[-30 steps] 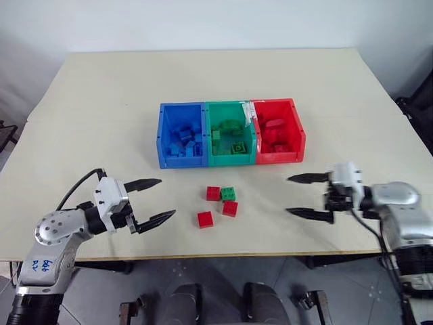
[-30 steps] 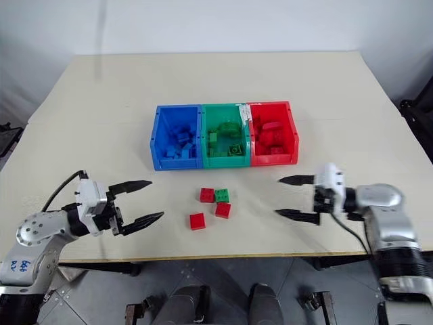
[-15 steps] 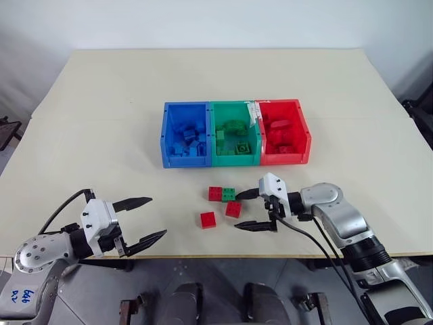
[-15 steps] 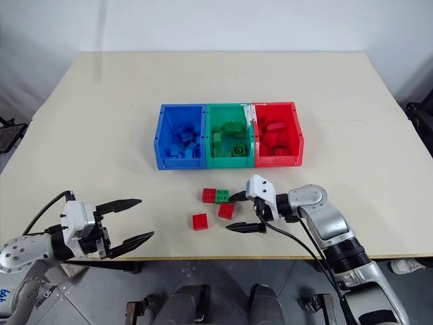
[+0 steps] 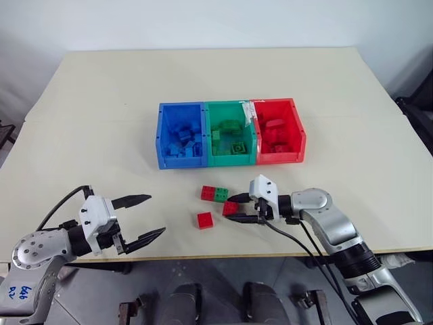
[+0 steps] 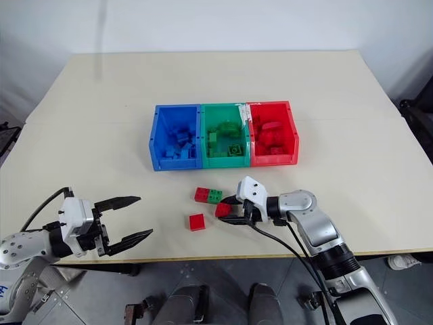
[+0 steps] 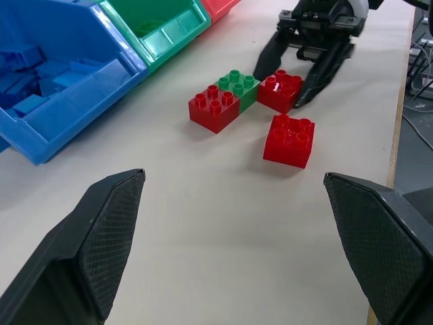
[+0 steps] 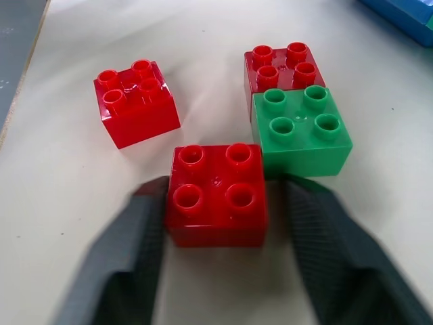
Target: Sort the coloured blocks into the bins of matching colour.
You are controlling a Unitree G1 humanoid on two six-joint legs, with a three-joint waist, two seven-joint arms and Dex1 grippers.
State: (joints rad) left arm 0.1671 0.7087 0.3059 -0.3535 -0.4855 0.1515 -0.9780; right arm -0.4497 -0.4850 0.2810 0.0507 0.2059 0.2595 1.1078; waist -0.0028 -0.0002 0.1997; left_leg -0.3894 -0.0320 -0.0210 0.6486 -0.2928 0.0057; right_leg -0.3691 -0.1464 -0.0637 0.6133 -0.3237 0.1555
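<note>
Three joined bins stand mid-table: blue (image 5: 181,161), green (image 5: 232,160) and red (image 5: 279,158), each holding blocks of its own colour. In front of them a red block (image 5: 208,193) and a green block (image 5: 221,194) touch side by side. A second red block (image 5: 205,220) lies alone nearer the front edge. My right gripper (image 5: 232,210) points left, low over the table, closing on a third red block (image 8: 216,196) that rests on the surface right by the green one. My left gripper (image 5: 157,214) stays open near the front left, well apart from the blocks.
The beige table (image 5: 101,122) has bare surface to the left, to the right and behind the bins. Its front edge runs just below both grippers. Cables hang from my right arm below that edge.
My right gripper swung left from the table's right side to the loose blocks and is closing on a red one. The left gripper stayed open, almost in place.
</note>
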